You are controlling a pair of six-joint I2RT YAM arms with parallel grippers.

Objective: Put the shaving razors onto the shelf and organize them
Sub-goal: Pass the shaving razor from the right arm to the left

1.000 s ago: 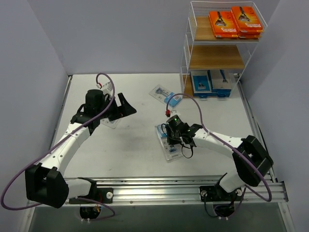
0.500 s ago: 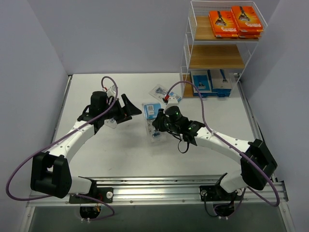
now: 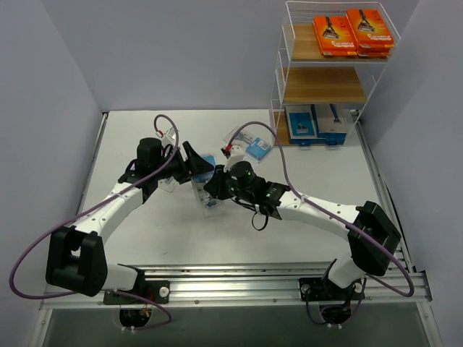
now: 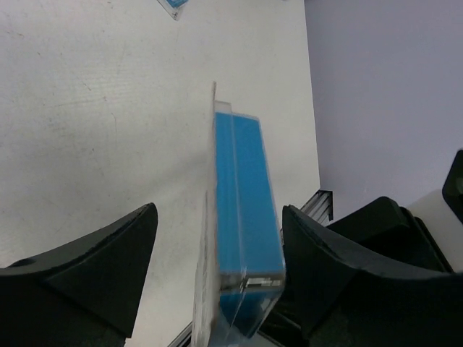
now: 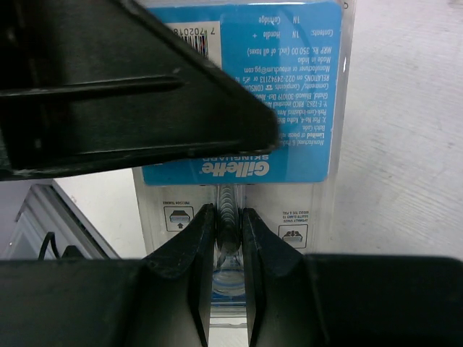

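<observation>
I've got my right claw point(image 5: 226, 214) clenched on the Gillette blister pack point(image 5: 304, 94), edge-up over the counter point(image 4: 87, 108); left claw point(image 4: 217, 220) straddles it, released, seemingly gaps both sides

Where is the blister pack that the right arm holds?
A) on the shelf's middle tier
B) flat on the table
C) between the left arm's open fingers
C: the left wrist view shows the blister pack edge-on between the open left fingers, while the right fingers pinch its clear part.
</observation>
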